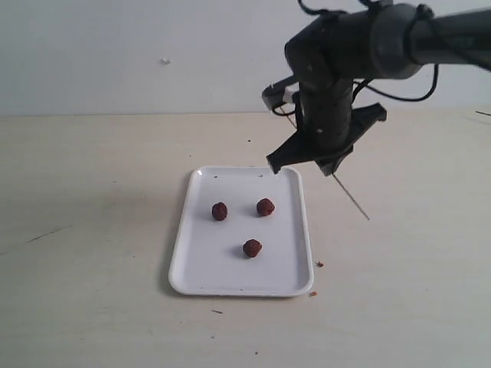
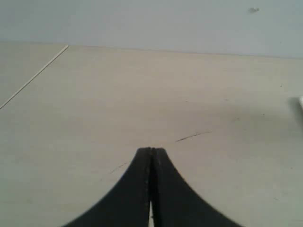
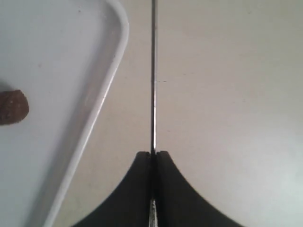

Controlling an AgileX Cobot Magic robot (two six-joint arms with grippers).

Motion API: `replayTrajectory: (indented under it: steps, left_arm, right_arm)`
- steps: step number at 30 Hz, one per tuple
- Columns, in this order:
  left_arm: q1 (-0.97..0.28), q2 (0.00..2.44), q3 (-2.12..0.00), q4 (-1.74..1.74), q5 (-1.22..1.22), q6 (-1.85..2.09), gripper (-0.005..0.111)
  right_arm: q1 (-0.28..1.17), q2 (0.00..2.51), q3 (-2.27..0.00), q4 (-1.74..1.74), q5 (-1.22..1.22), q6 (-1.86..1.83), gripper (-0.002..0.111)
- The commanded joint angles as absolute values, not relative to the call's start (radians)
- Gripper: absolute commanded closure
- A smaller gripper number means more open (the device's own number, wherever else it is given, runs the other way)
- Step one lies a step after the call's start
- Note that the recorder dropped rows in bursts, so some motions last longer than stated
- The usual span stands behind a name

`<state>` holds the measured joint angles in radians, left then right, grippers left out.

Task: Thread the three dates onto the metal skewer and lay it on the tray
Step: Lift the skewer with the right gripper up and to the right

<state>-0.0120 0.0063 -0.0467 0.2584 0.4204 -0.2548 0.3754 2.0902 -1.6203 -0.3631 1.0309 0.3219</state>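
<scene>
Three dark reddish-brown dates [image 1: 219,211] [image 1: 265,206] [image 1: 252,248] lie loose on the white tray [image 1: 230,284] in the exterior view. My right gripper [image 1: 331,169] hangs just past the tray's far right corner, shut on the thin metal skewer [image 1: 351,198], which slants down toward the table to the right of the tray. In the right wrist view the skewer [image 3: 153,71] runs straight out from the gripper [image 3: 152,152], beside the tray rim [image 3: 102,101], with one date [image 3: 13,107] at the frame's edge. The left gripper [image 2: 151,149] is shut on nothing over bare table.
A few small brown crumbs [image 1: 320,264] lie on the pale table [image 1: 92,230] near the tray's front right corner. A dark scratch [image 2: 193,136] marks the table in the left wrist view, where a sliver of the tray [image 2: 300,101] shows at the frame's edge.
</scene>
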Motion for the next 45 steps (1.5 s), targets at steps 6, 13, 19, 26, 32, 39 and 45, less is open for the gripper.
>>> replayTrajectory:
  steps: [6, 13, 19, 26, 32, 39, 45]
  left_arm:
    - [-0.01, 0.0, -0.045, 0.25, 0.417, -0.262, 0.107]
    - [-0.01, 0.0, -0.045, 0.25, 0.417, -0.262, 0.107]
    - [-0.01, 0.0, -0.045, 0.25, 0.417, -0.262, 0.107]
    - [-0.01, 0.0, -0.045, 0.359, 0.381, -0.168, 0.107]
    - [-0.01, 0.0, -0.045, 0.406, 0.039, -0.137, 0.107]
    - [-0.01, 0.0, -0.045, 0.404, -0.273, -0.259, 0.107]
    - [-0.01, 0.0, -0.06, 0.35, -0.49, -0.621, 0.107]
  right_arm:
    - [0.372, 1.833, -1.622, -0.374, 1.122, 0.124, 0.108]
    - [0.372, 1.701, -1.427, -0.332, 0.974, 0.101, 0.108]
    - [0.366, 1.675, -1.221, -0.347, 0.815, -0.021, 0.108]
    - [0.252, 1.672, -1.22, -0.222, 0.813, -0.081, 0.108]
    - [0.137, 1.672, -1.192, -0.155, 0.752, -0.107, 0.108]
    - [0.116, 1.672, -1.192, -0.141, 0.747, -0.112, 0.108]
    - [0.116, 1.672, -1.192, -0.104, 0.727, -0.138, 0.108]
